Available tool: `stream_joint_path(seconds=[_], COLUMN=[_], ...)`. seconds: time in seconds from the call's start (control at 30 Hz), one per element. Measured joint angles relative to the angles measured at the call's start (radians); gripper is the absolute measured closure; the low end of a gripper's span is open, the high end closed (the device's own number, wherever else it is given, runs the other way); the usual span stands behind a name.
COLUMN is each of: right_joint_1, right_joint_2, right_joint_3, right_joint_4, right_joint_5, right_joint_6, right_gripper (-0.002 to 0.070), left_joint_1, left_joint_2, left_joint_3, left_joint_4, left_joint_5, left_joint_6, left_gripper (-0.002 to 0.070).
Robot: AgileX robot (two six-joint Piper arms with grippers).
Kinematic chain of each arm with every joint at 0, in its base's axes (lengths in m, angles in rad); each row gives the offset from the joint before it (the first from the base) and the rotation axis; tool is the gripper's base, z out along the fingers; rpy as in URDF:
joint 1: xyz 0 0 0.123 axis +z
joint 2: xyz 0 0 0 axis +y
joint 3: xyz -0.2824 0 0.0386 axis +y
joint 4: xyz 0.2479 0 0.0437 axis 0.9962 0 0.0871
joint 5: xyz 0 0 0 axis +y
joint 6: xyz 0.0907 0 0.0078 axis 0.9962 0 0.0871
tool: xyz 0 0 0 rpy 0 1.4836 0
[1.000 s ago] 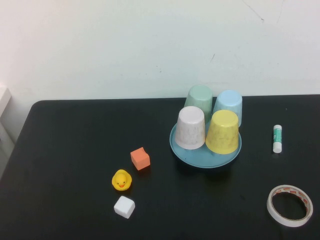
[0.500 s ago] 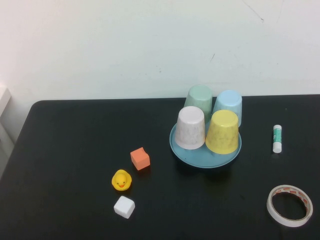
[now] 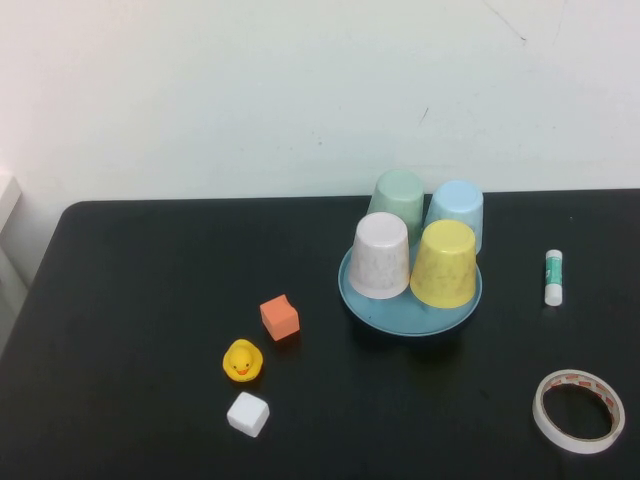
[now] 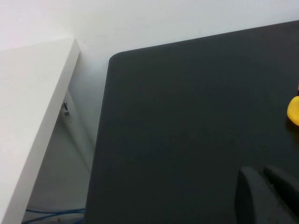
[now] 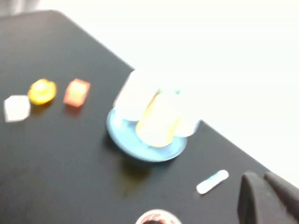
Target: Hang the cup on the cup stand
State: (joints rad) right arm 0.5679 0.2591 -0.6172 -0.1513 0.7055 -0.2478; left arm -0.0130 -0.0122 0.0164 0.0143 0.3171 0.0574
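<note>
The yellow cup [image 3: 444,263] stands upside down on the front right of the round teal cup stand [image 3: 410,320]; in the right wrist view the cup [image 5: 158,119] and the stand [image 5: 140,149] look blurred. Any pegs are hidden under the cups. Neither arm appears in the high view. My left gripper [image 4: 261,171] hovers shut and empty over bare black table near its left corner. My right gripper [image 5: 260,176] is shut and empty, well off to the right of the stand, high above the table.
A pale pink cup [image 3: 380,256], a green cup [image 3: 399,200] and a light blue cup [image 3: 456,212] also sit inverted on the stand. An orange cube [image 3: 280,317], a rubber duck [image 3: 242,360] and a white cube [image 3: 248,413] lie left of it. A glue stick [image 3: 554,277] and tape roll [image 3: 579,410] lie to the right.
</note>
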Motion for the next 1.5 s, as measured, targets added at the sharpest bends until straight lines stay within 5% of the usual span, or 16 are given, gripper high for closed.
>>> stream_joint_path(seconds=[0.23,0.53,1.03,1.5], right_joint_1=[-0.324,-0.538,-0.560,-0.560], right_joint_2=[-0.084,-0.245,-0.262,-0.272], right_joint_3=[0.150,0.213,0.234,0.633], right_joint_4=[0.128,0.151,0.215,0.144], right_joint_5=[-0.246,-0.377,-0.404,-0.444], right_joint_6=[-0.065,-0.094,-0.100,0.086], right_gripper=[0.0678,0.0678,0.0678,0.0678], left_joint_1=[0.000,0.000,0.000,0.000], left_joint_2=[0.000,0.000,0.000,0.000], left_joint_3=[0.000,0.000,0.000,0.000], left_joint_4=[0.000,0.000,0.000,0.000], left_joint_5=[0.000,0.000,0.000,0.000], left_joint_6=[0.000,0.000,0.000,0.000], left_gripper=[0.0675,0.0675,0.0675,0.0675])
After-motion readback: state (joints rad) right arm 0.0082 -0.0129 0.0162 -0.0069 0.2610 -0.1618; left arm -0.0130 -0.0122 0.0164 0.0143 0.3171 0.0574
